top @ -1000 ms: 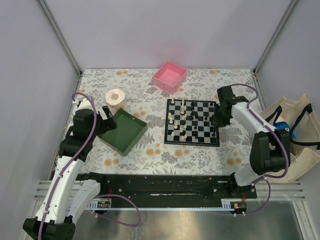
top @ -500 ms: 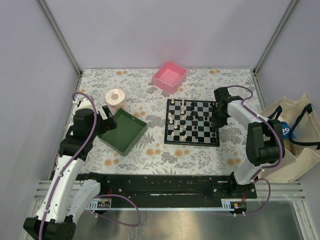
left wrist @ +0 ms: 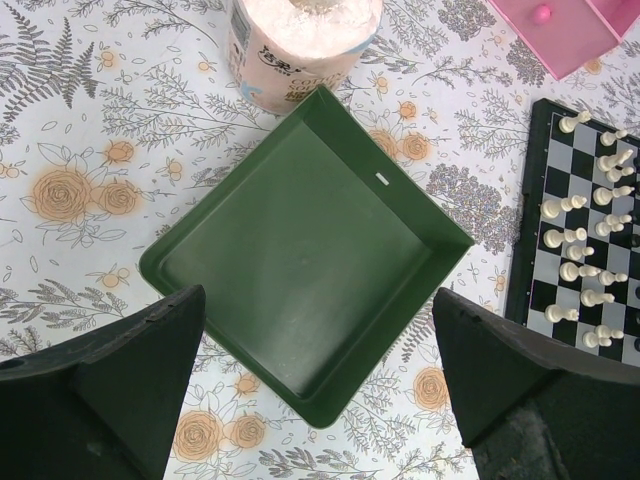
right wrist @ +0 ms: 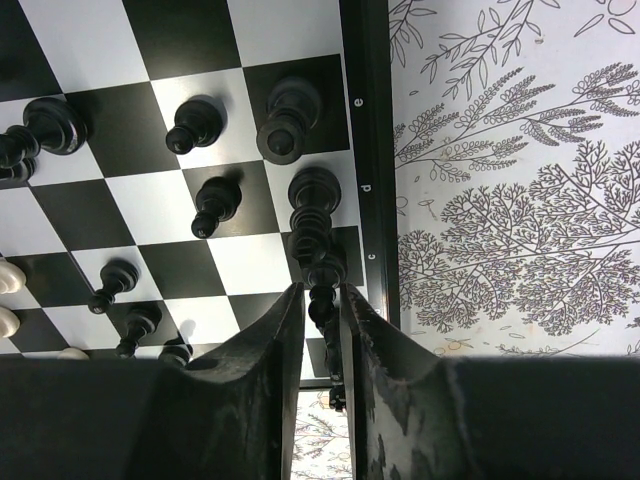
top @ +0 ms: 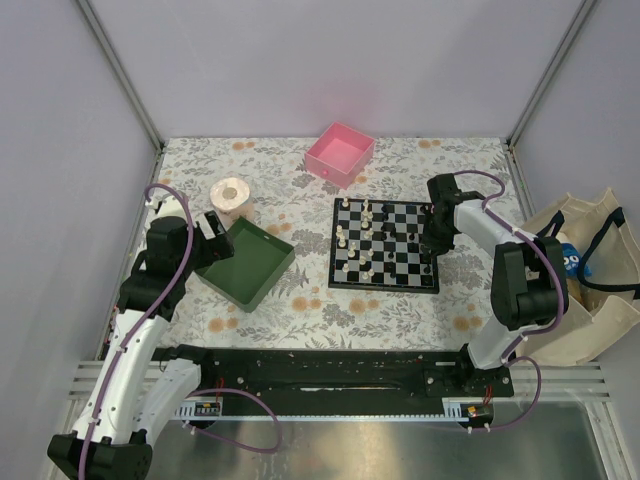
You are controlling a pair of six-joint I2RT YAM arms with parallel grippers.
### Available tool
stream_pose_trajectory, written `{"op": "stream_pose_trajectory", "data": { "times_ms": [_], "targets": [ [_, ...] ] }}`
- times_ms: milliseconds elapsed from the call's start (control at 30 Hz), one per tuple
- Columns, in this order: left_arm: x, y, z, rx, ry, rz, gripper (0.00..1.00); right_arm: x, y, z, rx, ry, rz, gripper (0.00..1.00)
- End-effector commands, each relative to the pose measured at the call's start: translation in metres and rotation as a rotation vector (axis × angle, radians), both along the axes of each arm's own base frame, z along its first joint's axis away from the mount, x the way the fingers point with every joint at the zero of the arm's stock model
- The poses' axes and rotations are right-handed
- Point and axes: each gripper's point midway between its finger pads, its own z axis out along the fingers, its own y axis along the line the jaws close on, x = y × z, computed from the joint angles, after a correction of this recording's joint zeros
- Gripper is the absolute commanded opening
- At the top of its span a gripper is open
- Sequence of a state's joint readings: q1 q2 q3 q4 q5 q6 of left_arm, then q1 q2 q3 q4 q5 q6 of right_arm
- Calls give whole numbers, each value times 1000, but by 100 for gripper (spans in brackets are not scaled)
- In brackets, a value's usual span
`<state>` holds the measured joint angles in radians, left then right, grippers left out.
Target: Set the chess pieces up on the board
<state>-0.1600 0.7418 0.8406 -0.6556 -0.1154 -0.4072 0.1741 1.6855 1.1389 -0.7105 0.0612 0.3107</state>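
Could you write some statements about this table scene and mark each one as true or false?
1. The green tray is empty. True.
2. The left pincer is shut on a white piece. False: it is open above the tray and holds nothing.
3. The right pincer holds a black chess piece at the right edge of the chessboard. True.
4. The pink box stands on the chessboard. False: it stands on the table behind it.
5. The toilet paper roll lies inside the tray. False: it stands outside, beside it.

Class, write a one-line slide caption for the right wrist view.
Right gripper pinching a tall black chess piece at the board rim, floral tablecloth alongside.
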Motion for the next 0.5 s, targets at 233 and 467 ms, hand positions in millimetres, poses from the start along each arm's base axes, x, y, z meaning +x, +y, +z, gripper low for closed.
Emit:
{"op": "stream_pose_trajectory", "data": {
  "times_ms": [233, 467],
  "targets": [
    [8, -3, 10, -12, -51, -20, 99, 16, 3, 36, 11, -92, 9, 38],
    [7, -2, 11, -14, -54, -16, 99, 25, 10, 80, 50, -211, 20, 53]
  ]
}}
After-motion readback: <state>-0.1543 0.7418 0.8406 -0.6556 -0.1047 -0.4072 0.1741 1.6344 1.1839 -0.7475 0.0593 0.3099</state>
